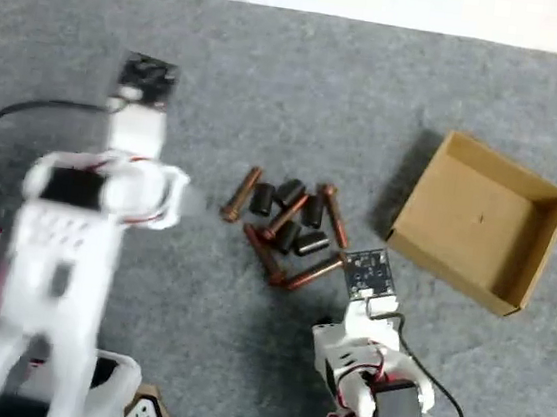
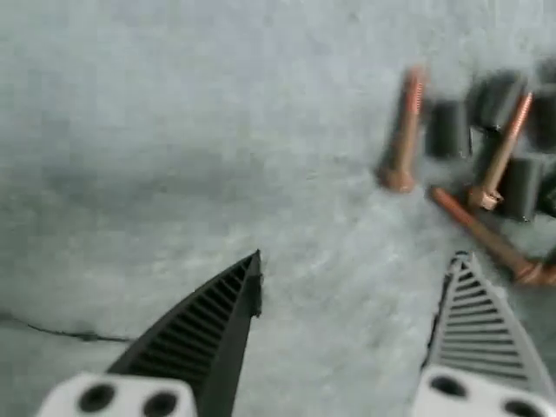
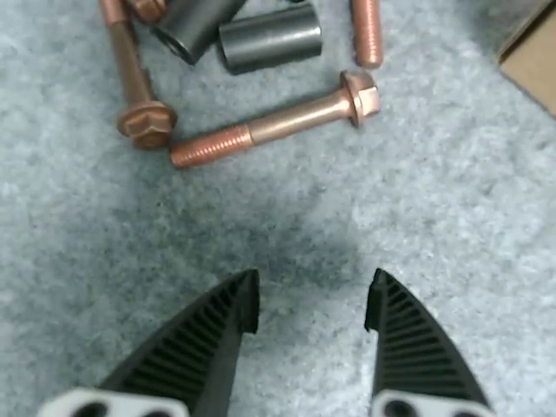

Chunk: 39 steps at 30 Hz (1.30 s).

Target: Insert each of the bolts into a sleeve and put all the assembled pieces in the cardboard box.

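Note:
Several copper bolts and black sleeves lie in a loose pile [image 1: 287,225] on grey carpet. None of the bolts sits in a sleeve as far as I can see. My right gripper [image 3: 314,278] is open and empty above bare carpet, just short of one bolt [image 3: 274,122] lying crosswise, with a sleeve [image 3: 269,36] beyond it. My left gripper [image 2: 358,261] is open and empty, off to the side of the pile; the nearest bolt [image 2: 404,130] lies apart ahead of it. The cardboard box [image 1: 454,261] stands open and empty to the right of the pile.
The left arm [image 1: 135,142] rises over the carpet left of the pile, the right arm [image 1: 372,360] stands near the front edge below it. A black cable [image 1: 18,110] runs in from the far left. A box corner [image 3: 534,56] lies close to my right gripper.

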Tool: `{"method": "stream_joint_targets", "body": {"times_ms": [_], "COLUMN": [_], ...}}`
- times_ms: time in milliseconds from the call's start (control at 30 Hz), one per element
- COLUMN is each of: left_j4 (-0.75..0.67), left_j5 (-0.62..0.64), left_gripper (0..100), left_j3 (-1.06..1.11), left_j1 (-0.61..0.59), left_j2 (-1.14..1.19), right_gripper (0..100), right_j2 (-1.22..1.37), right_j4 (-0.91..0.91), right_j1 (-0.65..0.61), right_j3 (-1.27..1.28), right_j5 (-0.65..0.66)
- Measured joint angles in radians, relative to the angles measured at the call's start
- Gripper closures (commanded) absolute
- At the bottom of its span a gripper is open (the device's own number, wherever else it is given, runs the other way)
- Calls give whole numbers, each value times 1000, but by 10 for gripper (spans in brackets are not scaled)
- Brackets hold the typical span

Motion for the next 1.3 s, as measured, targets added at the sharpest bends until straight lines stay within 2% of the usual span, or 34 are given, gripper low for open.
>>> {"method": "stream_joint_targets", "body": {"times_ms": [167,233,300,367,433,567,633,767,867,967,1300], "left_j4": [-215,-307,-402,-497,-582,-674,-701,-718,-721,-726,-792], "left_j5": [146,157,163,163,163,163,163,163,163,163,163], "left_gripper": [694,694,694,694,694,694,694,694,694,694,694], "left_j3": [124,207,287,370,446,516,520,525,525,525,552], "left_j1": [61,78,78,74,77,57,23,-6,-12,-11,-11], "left_j2": [49,49,48,38,29,28,28,28,28,28,28], "right_gripper": [810,810,810,810,810,810,811,811,811,811,811], "right_j2": [0,0,0,0,0,0,2,35,189,446,1450], "right_j4": [-14,-48,-63,-80,-101,-173,-187,-193,-238,-310,-523], "right_j1": [-69,-143,-157,-109,3,227,261,203,107,21,-61], "right_j3": [0,0,0,0,0,0,0,-129,-272,-416,-930], "right_j5": [0,0,0,0,18,157,180,175,104,46,9]}}
